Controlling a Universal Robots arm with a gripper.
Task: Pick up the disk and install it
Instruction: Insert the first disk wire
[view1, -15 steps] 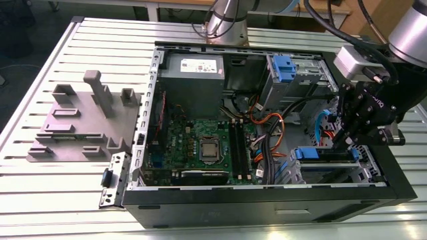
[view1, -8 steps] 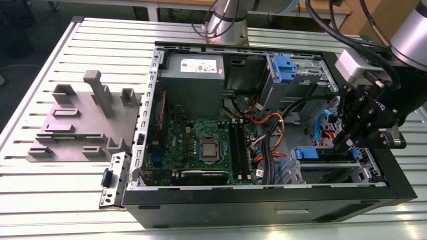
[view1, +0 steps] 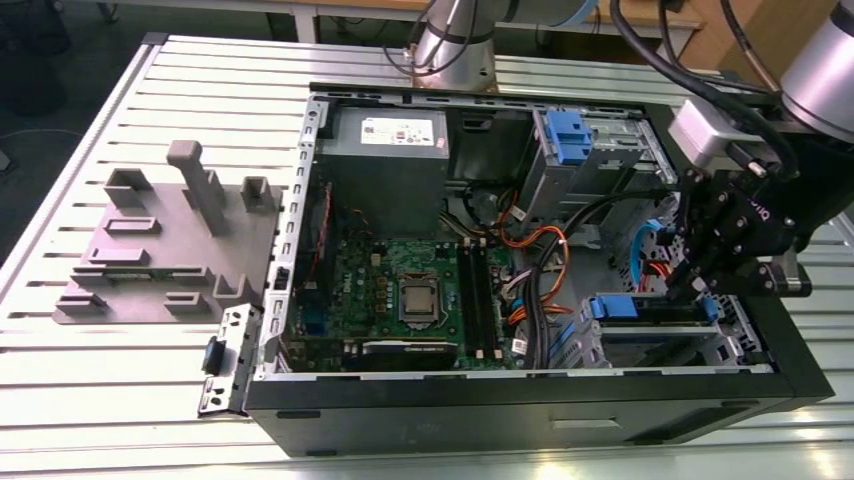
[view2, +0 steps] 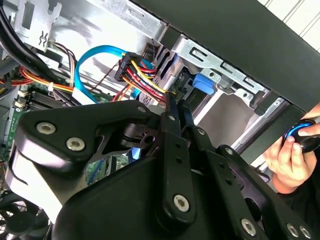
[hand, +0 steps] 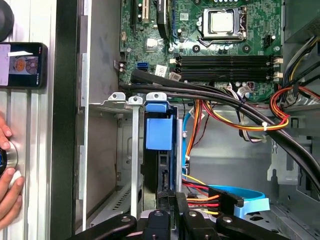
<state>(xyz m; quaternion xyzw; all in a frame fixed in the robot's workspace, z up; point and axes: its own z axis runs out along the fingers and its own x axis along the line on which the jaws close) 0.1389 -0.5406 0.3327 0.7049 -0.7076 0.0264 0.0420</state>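
Observation:
The disk (hand: 160, 131) stands on edge in the lower drive bay of the open computer case (view1: 534, 400), its blue plastic rail end facing the motherboard. In the exterior view the disk (view1: 638, 308) lies in the bay at the case's near right corner. My gripper (view1: 694, 285) hangs just over that bay. In the first wrist view my gripper (hand: 174, 202) is at the disk's rear end, beside the red and yellow power wires. The black fingers (view2: 172, 117) sit close together with something thin between them, so the gripper is not empty.
A second blue caddy (view1: 567, 135) sits in the upper bay. The power supply (view1: 387, 150), motherboard (view1: 400, 290) and cable bundles (hand: 240, 107) crowd the case. A grey fixture (view1: 160, 240) stands on the table. A person's hand (view2: 287, 157) and a phone (hand: 22, 65) are beside the case.

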